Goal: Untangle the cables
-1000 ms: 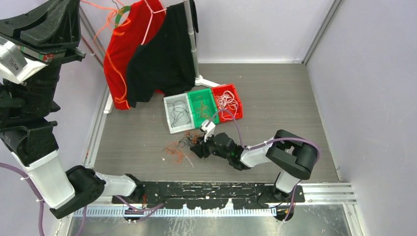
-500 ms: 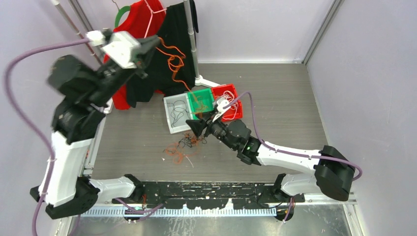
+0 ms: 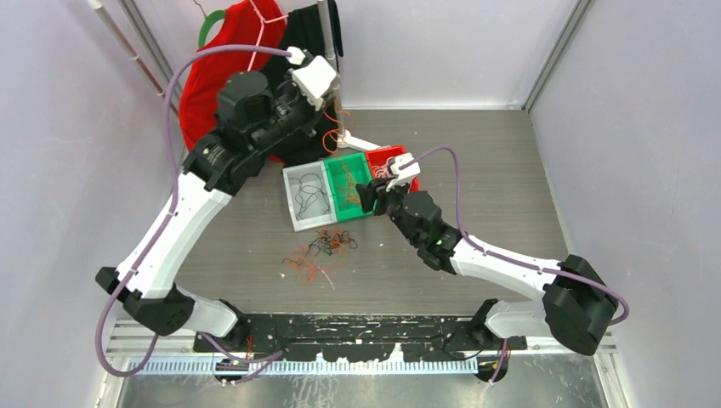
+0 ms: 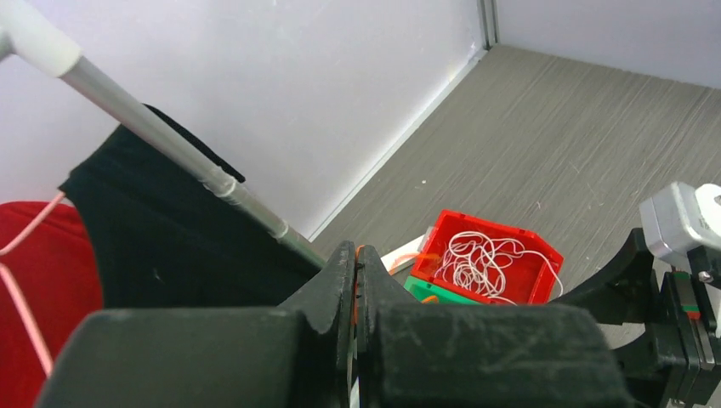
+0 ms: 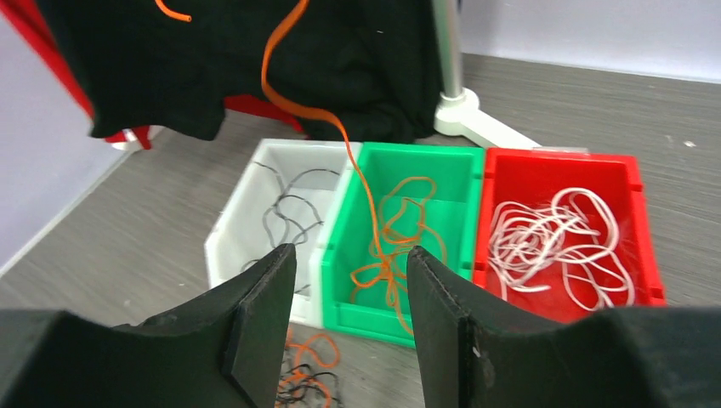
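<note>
— Cables point(image 3: 330, 244): where do they lie, and which arm is nearer?
— The snarl sits on the table, just in front of the white bin point(image 3: 287, 191). The left gripper point(image 3: 330, 98), up by the rack pole point(image 4: 170, 140), is clenched on one orange cable point(image 5: 340, 136), which hangs nearly upright into the green bin point(image 5: 338, 246).
— And the right?
— The right gripper point(image 5: 350, 263), released and empty, faces that bin. The strand is dead ahead, the snarl lower, on the bins' near side. I'd call it nearer.

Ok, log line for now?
left fingers: shut on orange cable | cable: trails into green bin | right fingers: open, empty | snarl: on table
</note>
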Action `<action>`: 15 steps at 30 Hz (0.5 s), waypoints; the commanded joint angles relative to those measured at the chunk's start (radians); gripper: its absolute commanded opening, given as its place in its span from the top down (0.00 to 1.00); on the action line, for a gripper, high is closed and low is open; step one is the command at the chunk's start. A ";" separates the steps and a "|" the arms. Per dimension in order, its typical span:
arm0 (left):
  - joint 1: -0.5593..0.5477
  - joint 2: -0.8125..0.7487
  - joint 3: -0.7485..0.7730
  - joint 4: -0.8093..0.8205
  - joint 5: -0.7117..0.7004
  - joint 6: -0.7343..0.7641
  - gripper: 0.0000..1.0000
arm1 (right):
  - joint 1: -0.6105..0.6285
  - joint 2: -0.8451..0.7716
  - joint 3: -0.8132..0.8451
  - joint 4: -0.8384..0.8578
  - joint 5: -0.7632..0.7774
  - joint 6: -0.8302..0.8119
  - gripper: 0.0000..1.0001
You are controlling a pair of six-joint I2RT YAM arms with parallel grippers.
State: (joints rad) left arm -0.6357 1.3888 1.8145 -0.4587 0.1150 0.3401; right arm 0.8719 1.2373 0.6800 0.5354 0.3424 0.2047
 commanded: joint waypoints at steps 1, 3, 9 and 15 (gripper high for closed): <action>-0.002 0.050 0.031 0.103 -0.018 0.012 1.00 | -0.049 0.003 -0.003 -0.011 -0.056 0.004 0.45; -0.002 0.079 0.034 0.116 -0.026 0.034 1.00 | -0.059 -0.001 -0.023 0.008 -0.060 0.014 0.45; -0.001 0.143 0.012 0.155 -0.051 0.119 1.00 | -0.080 -0.026 -0.066 0.014 -0.061 0.023 0.46; 0.002 0.177 -0.043 0.163 -0.083 0.211 1.00 | -0.098 -0.074 -0.099 -0.005 -0.055 0.027 0.49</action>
State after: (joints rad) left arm -0.6353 1.5635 1.7939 -0.3855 0.0673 0.4671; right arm 0.7860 1.2274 0.5884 0.4927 0.2863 0.2203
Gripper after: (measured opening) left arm 0.005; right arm 0.520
